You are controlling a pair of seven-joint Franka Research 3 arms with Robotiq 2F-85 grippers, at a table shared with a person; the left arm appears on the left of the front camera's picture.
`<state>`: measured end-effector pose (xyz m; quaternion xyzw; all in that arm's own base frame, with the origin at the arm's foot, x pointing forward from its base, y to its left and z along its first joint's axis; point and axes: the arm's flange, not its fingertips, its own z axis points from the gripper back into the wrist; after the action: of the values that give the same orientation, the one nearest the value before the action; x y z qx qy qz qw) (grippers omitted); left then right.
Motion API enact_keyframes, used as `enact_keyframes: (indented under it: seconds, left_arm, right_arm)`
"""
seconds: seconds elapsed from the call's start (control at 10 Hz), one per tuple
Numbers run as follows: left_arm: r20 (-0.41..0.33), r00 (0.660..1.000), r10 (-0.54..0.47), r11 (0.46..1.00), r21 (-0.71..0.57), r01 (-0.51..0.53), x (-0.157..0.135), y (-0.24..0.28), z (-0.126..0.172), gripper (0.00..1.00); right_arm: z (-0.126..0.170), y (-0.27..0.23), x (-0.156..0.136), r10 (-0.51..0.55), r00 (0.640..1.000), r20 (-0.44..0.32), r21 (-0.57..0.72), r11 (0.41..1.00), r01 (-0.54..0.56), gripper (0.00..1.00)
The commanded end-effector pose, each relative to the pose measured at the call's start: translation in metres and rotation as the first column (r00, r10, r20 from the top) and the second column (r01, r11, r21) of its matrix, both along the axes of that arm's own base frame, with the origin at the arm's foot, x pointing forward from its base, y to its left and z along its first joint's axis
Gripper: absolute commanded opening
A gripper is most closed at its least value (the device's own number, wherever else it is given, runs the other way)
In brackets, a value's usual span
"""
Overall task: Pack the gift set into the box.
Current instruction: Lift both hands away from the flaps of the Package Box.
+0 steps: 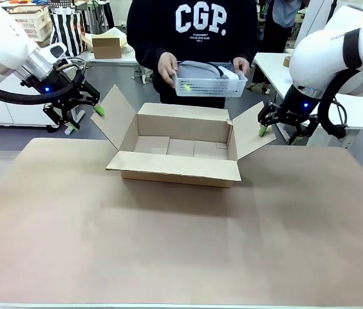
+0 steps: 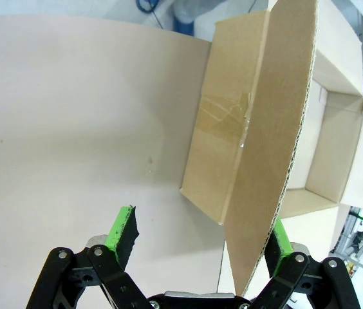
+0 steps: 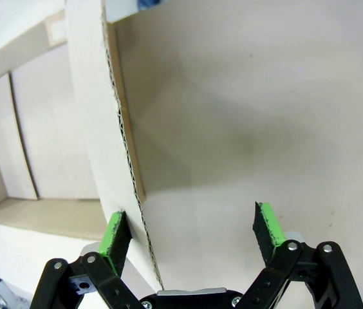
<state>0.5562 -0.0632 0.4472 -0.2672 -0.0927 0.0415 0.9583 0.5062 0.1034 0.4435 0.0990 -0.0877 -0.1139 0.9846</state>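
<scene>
The box (image 1: 181, 168) sits open near the middle of the counter (image 1: 168, 257), closer to its far edge, and nothing can be seen inside it, so packing has not begun; the step in hand looks like holding it open. The left gripper (image 1: 85, 118) is at the outer edge of the left flap (image 1: 114, 116) and the right gripper (image 1: 278, 127) at the tip of the right flap (image 1: 252, 132). Both flaps splay outward. Beyond the far edge, the person's hands (image 1: 167, 66) hold a white basket (image 1: 208, 87) of pale items above the box, probably the gift set. From the front it is hard to tell whether either arm has hold of anything; the wrist views settle it. In the left wrist view the left gripper (image 2: 201, 237) has its jaws spread wide, with the flap's (image 2: 271, 148) corrugated edge running between them, close against one green pad and clear of the other. The right wrist view is alike: the right gripper (image 3: 191, 230) has wide jaws, with the flap (image 3: 88, 116) just beside one pad. Neither grips anything. The next move likely calls for keeping both arms still with jaws open while the person lowers the whole basket into the box.
</scene>
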Motion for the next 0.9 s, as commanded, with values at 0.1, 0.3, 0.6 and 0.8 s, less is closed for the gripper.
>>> enact_keyframes:
  seconds: [0.1, 0.3, 0.6, 0.8]
  left_arm:
    - [0.004, 1.000, 0.008, 1.000, 0.001, -0.008, 0.0009, -0.0003, 0.0009, 1.00]
    - [0.004, 1.000, 0.008, 1.000, 0.001, -0.008, 0.0009, -0.0003, 0.0009, 1.00]
    - [0.004, 1.000, 0.008, 1.000, 0.001, -0.008, 0.0009, -0.0003, 0.0009, 1.00]
    - [0.004, 1.000, 0.008, 1.000, 0.001, -0.008, 0.0009, -0.0003, 0.0009, 1.00]
  right_arm:
    - [0.0032, 0.0004, 0.0011, -0.004, 1.000, -0.002, -0.011, 1.000, 0.004, 1.00]
    - [0.0032, 0.0004, 0.0011, -0.004, 1.000, -0.002, -0.011, 1.000, 0.004, 1.00]
    - [0.0032, 0.0004, 0.0011, -0.004, 1.000, -0.002, -0.011, 1.000, 0.004, 1.00]
    - [0.0032, 0.0004, 0.0011, -0.004, 1.000, -0.002, -0.011, 1.000, 0.004, 1.00]
